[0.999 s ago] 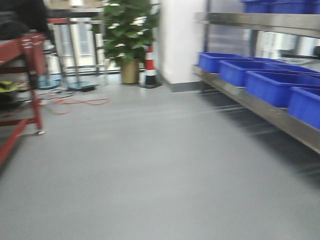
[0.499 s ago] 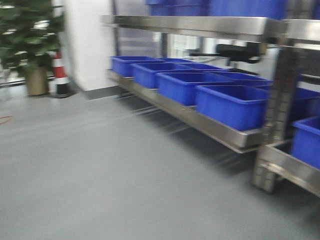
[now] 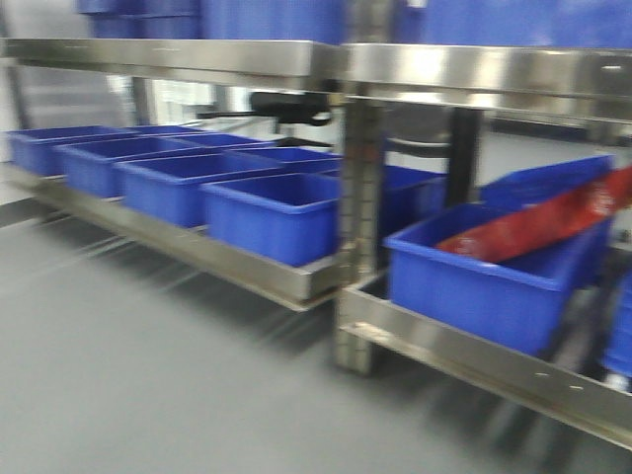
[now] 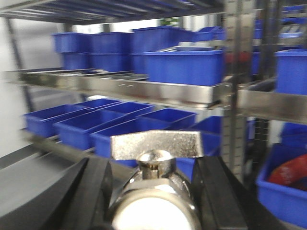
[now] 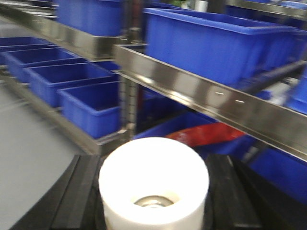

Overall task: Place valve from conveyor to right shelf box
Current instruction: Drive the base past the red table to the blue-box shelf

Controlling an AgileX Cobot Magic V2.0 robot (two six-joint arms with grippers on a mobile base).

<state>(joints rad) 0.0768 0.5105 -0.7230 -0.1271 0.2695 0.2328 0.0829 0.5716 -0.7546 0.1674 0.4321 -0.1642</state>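
Note:
In the left wrist view the valve (image 4: 154, 168), shiny silver with a flat lever on top and a rounded pale base toward the camera, sits between two black fingers (image 4: 94, 191). My left gripper (image 4: 156, 189) is shut on it. My right gripper (image 5: 154, 194) is shut on a white cylinder (image 5: 153, 172) with a metal centre. Blue shelf boxes (image 3: 272, 212) stand in a row on a steel shelf (image 3: 227, 259). The conveyor is out of view.
A steel upright post (image 3: 357, 227) divides the shelf bays. To its right a blue box (image 3: 479, 286) holds a red packet (image 3: 538, 225). An upper shelf (image 3: 296, 59) carries more blue boxes. Grey floor (image 3: 128, 365) lies in front.
The front view has swung right: the plant and traffic cone have left the frame, and the shelf with blue boxes now fills it, closer.

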